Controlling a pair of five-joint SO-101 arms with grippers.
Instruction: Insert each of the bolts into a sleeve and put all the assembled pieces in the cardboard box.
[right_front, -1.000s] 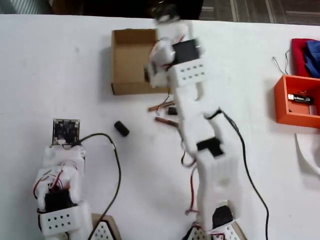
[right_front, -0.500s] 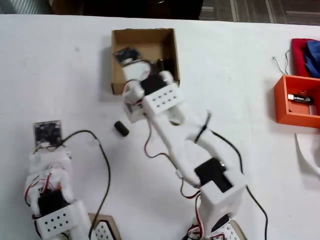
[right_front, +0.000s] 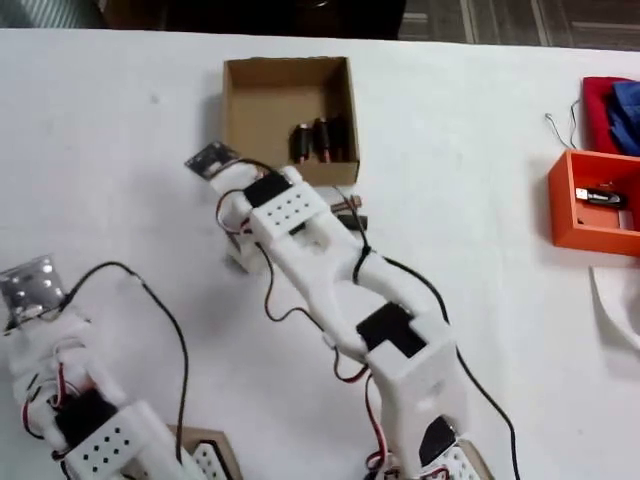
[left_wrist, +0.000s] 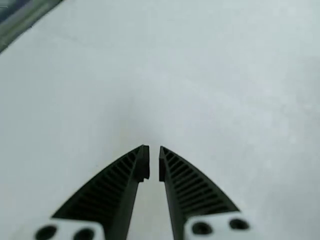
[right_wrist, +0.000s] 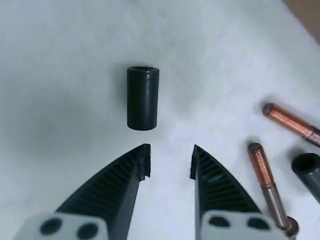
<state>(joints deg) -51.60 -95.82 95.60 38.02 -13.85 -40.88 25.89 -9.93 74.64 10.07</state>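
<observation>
"How did the right tool (right_wrist: 170, 160) stand?"

"Its jaws were partly open and held nothing. Just ahead of them a black sleeve (right_wrist: 142, 97) lay on its side on the worktop (right_wrist: 55, 45), apart from the copper bolts (right_wrist: 262, 167)."

"How would it handle?"

"Light, stiff and smooth, I think, so it could roll. I would grip it across the middle. The left tool (left_wrist: 154, 162) was almost closed and empty. Some pieces (right_front: 320, 140) lay in the cardboard box (right_front: 262, 125)."
</observation>
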